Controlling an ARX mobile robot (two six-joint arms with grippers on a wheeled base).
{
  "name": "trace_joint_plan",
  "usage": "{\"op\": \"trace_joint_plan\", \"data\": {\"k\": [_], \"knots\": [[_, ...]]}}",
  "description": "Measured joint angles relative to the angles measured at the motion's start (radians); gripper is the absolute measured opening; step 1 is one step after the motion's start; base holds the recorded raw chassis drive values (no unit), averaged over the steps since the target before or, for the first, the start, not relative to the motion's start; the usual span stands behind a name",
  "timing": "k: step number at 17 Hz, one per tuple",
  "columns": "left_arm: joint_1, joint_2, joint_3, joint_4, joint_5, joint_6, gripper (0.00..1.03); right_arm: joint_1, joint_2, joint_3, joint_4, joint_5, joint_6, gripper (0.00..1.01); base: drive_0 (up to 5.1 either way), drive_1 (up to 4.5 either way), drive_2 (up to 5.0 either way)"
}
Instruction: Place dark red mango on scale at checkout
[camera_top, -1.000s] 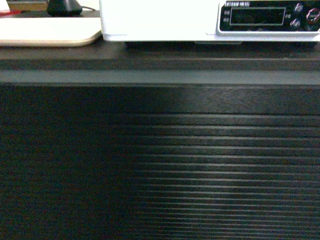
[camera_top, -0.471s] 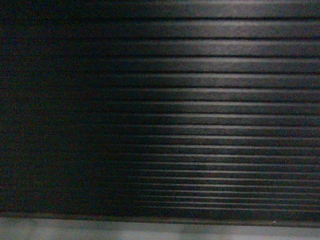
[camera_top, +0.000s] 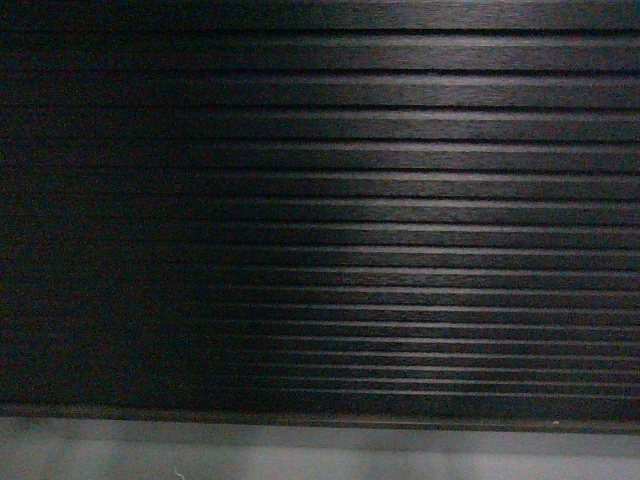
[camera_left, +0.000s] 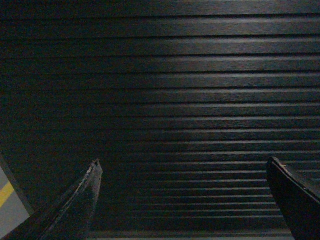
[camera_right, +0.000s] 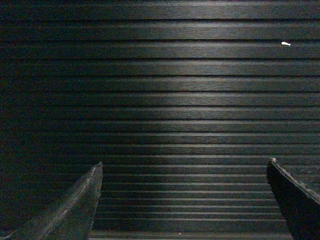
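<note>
Dark red mango and scale not in any view. Only the checkout (camera_top: 400, 200) ribbed front shows, grey plinth (camera_top: 320, 450) along its bottom edge. Left gripper (camera_left: 182, 170) spread, empty; right gripper (camera_right: 182, 172) likewise. Judging mango firm, glossy, likely slippery: grasp across its middle. Nothing obstructing visible.

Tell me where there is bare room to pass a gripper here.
Nothing to set things on shows: the ribbed checkout front fills every view. Bare room lies between the spread fingers of the left gripper and the right gripper, before the ribs, and above the grey plinth.
</note>
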Motion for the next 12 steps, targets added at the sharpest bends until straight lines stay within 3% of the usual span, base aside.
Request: {"op": "trace_joint_plan", "data": {"k": [12], "knots": [[0.0,0.0,0.0,0.001,0.0,0.0,0.98,0.0,0.0,0.0,0.001,0.0,0.0,0.98,0.0,0.0,0.0]]}}
